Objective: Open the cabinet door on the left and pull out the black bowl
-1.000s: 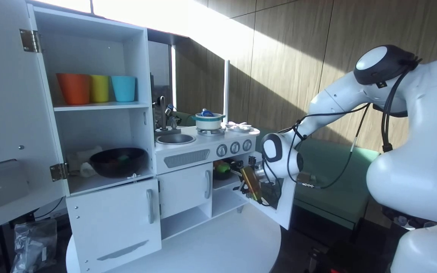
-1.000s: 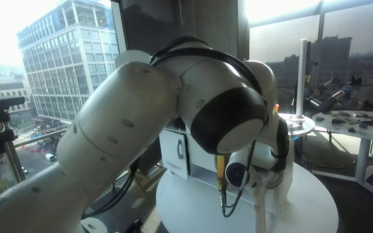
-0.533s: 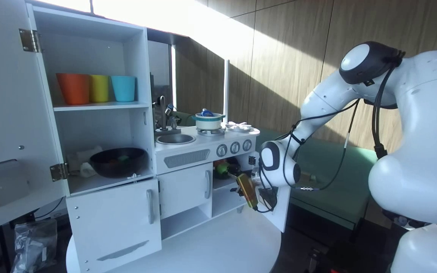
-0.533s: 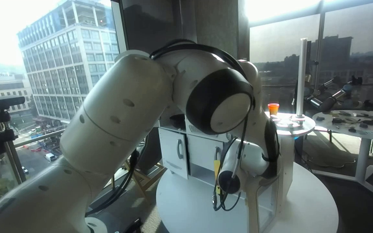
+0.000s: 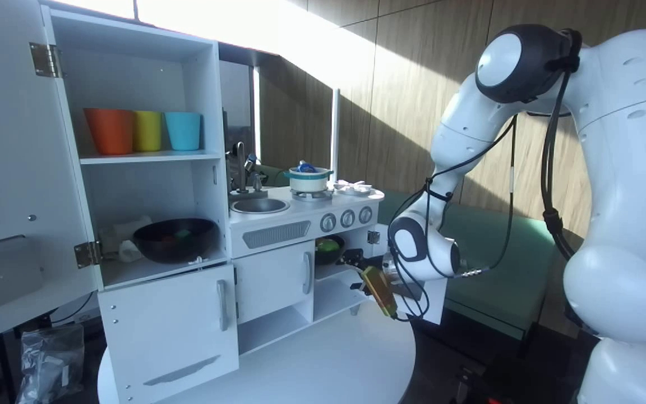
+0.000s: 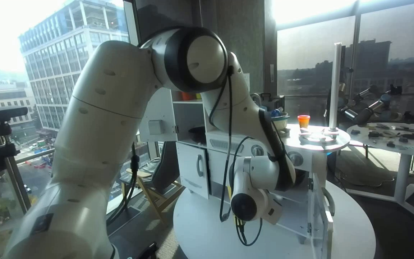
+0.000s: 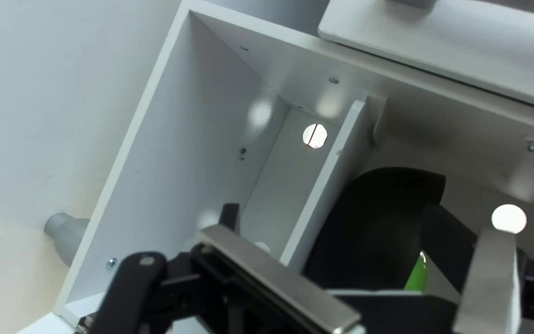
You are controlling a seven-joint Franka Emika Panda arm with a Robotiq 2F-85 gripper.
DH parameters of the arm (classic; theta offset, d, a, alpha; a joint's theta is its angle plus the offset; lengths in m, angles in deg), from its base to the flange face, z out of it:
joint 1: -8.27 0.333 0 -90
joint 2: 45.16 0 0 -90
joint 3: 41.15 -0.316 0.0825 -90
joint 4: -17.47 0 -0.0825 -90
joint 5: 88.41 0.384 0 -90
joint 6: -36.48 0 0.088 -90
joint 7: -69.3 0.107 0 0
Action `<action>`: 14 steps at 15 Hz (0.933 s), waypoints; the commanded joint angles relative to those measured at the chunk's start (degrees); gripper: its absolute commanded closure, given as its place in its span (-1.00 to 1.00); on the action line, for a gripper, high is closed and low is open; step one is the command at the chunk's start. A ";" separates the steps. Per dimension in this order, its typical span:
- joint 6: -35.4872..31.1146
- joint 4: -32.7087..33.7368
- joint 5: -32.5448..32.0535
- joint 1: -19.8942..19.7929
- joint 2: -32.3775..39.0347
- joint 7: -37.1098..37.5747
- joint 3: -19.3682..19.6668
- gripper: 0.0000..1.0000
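Gripper point(image 7: 362, 260): fingers point(image 7: 281, 278) spread wide with a clear gap, at the open compartment point(image 7: 188, 153); can't tell if the tips are inside. Dark bowl point(image 7: 378, 222) sits on its upper shelf point(image 7: 325, 185) beyond the fingers, green item point(image 5: 327, 245) in it. Compartment door point(image 6: 320, 219) swung open. Teal-rimmed pot point(image 5: 308, 182) on the burner point(image 5: 312, 196) above. Black bowl point(image 5: 166, 247) upright in the tall cabinet point(image 5: 121, 73), lower bay, well apart from the gripper, visible in both exterior views. Cabinet door point(image 5: 9, 140) open. Orange cup point(image 5: 109, 132), yellow cup point(image 5: 147, 132), blue cup point(image 5: 183, 132) on the cabinet shelf point(image 5: 149, 159) above that bowl.
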 commanded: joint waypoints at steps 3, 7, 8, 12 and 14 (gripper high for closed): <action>2.46 -7.07 0.51 19.34 -8.06 2.44 14.97 -1.00; 1.02 -8.15 -0.49 24.83 -9.81 2.45 19.21 -1.00; -0.84 -8.33 -1.01 25.85 -10.22 2.23 19.99 -1.00; -6.68 -10.06 -0.64 29.08 -12.48 -1.28 22.36 -1.00; -10.00 -10.68 -0.81 30.75 -13.45 -4.43 22.92 -1.00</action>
